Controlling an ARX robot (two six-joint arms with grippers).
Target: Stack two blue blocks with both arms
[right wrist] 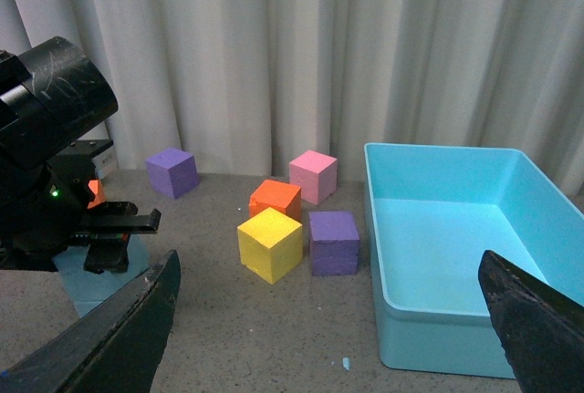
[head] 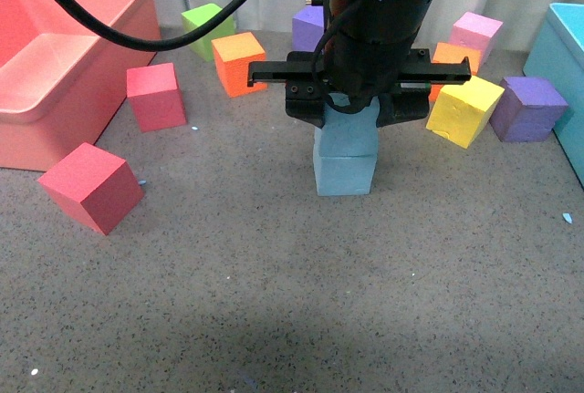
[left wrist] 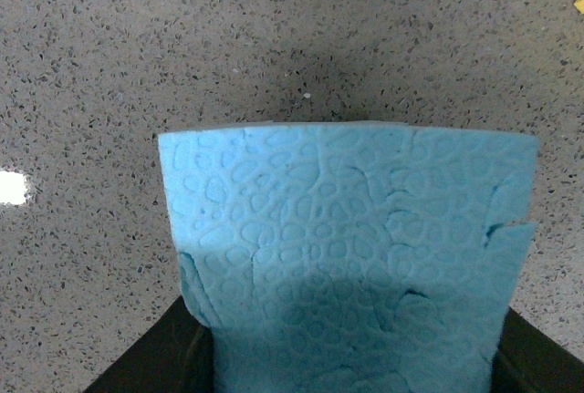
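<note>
Front view: my left gripper (head: 354,112) is clamped on the upper blue block (head: 347,136), one finger on each side. That block sits on the lower blue block (head: 345,176), faces roughly flush and the seam just visible. The arm's bulk hides the upper block's top, and I cannot see the finger pads. From the stack, a yellow cube (head: 464,108) lies at 2 o'clock, an orange cube (head: 239,63) at 10, and a red cube (head: 155,95) at 9. The pink bin (head: 64,101) beyond is cut off by the frame edge. The teal bin (head: 568,74) at 3 o'clock shows only a sliver.

Left wrist view: one rough blue face fills the lower middle of the picture and is cut off at the edge. Dark finger parts show at both of its sides. I cannot make out the lower block here.

Right wrist view: my right gripper (right wrist: 328,261) stands wide, with nothing between its blurred fingers. It is well apart from the stack, which shows only partly behind the left arm and one finger. The teal bin shows almost whole.
</note>
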